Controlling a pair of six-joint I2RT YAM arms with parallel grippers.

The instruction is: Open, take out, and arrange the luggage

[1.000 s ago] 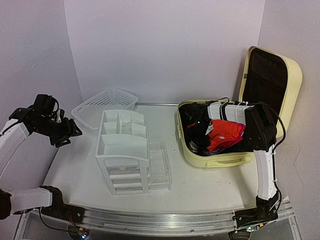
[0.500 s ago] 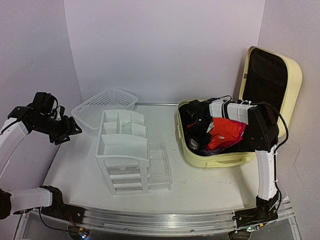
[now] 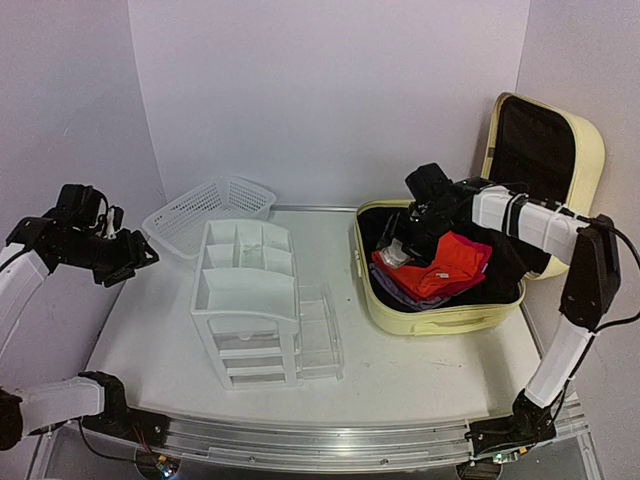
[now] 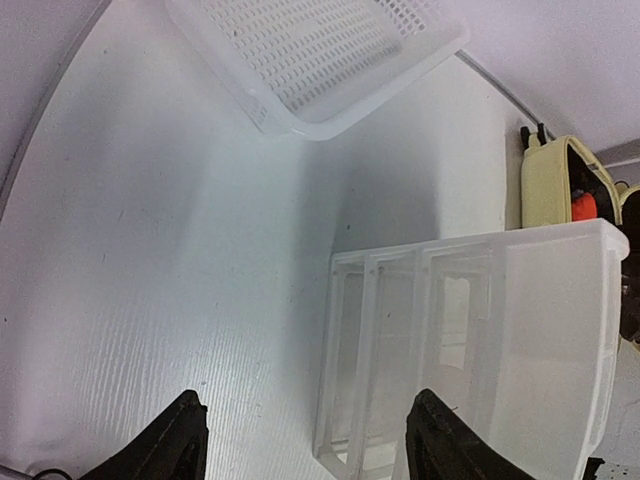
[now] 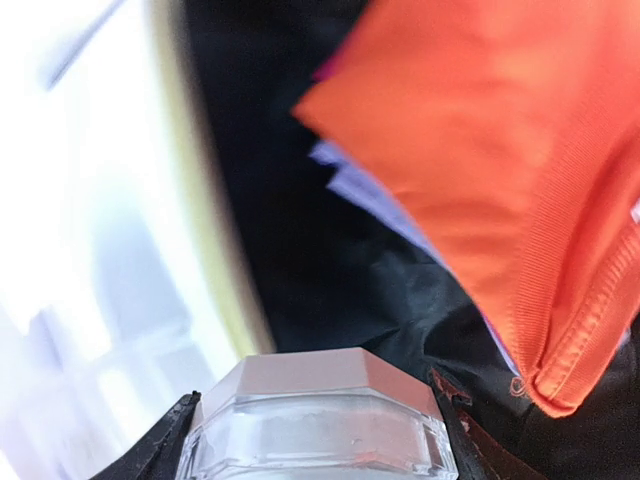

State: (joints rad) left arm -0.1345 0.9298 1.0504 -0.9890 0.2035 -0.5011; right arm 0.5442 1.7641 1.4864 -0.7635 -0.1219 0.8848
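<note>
The luggage (image 3: 440, 318), a pale yellow hard-shell case, lies open at the right with its lid (image 3: 540, 150) standing up. Inside are an orange garment (image 3: 445, 265) and dark and purple clothes. My right gripper (image 3: 400, 250) hangs over the case's left part, shut on a clear faceted jar (image 5: 320, 420) with a pinkish lid. In the right wrist view the orange garment (image 5: 500, 170) and black lining (image 5: 270, 220) lie beyond the jar. My left gripper (image 3: 135, 258) hovers open and empty at the far left; its wrist view catches the luggage's edge (image 4: 545, 185).
A white drawer organizer (image 3: 250, 300) stands mid-table with one drawer (image 3: 320, 335) pulled out to its right. A white mesh basket (image 3: 205, 212) sits behind it, leaning toward the back wall. The left wrist view shows the basket (image 4: 320, 60) and organizer (image 4: 480, 340) over bare table.
The right arm has stretched out and risen over the case, uncovering the clothes, and its jaws have closed on the jar. The left arm rose slightly.
</note>
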